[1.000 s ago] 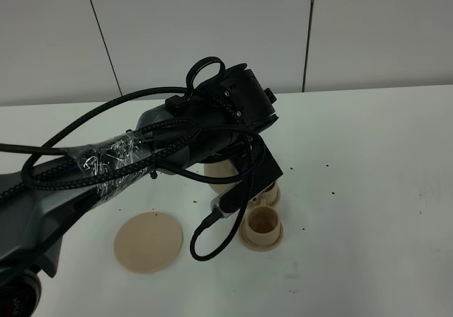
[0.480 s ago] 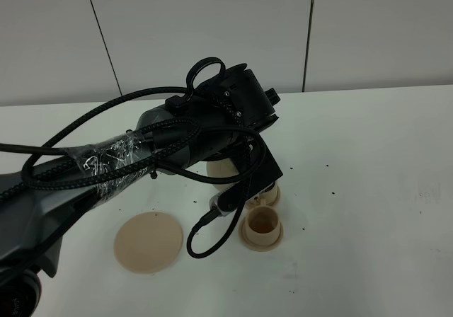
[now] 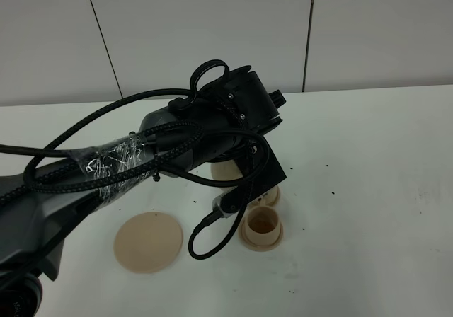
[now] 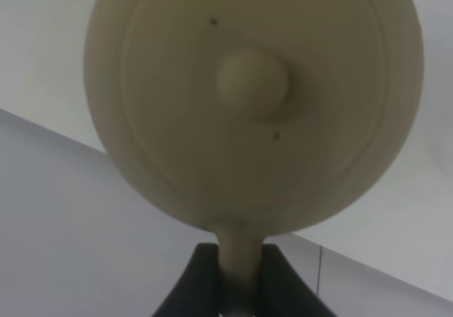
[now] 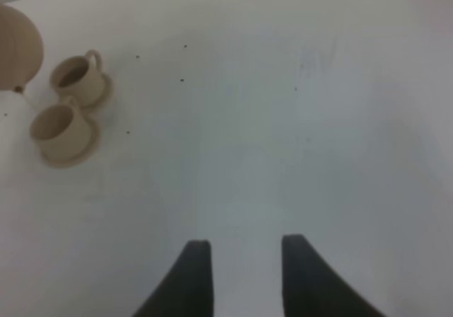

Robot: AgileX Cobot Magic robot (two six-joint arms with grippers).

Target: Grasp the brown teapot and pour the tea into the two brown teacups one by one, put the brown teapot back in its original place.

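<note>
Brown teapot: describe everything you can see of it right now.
The brown teapot is a round pot of matte, light-tan clay. Its lid, with a round knob and a few dark specks, faces the left wrist camera. The left gripper holds it tilted, jaws shut on its handle. In the high view it is mostly hidden behind the arm, next to the two brown teacups. Its spout is not clearly visible.

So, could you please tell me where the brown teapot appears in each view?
Exterior high: brown teapot mid-frame, mostly behind the left arm.
Left wrist: fills the picture, held by the left hand.
Right wrist: cut off at the edge.
Shared landmark: two brown teacups beside it, exterior and right wrist only.
</note>
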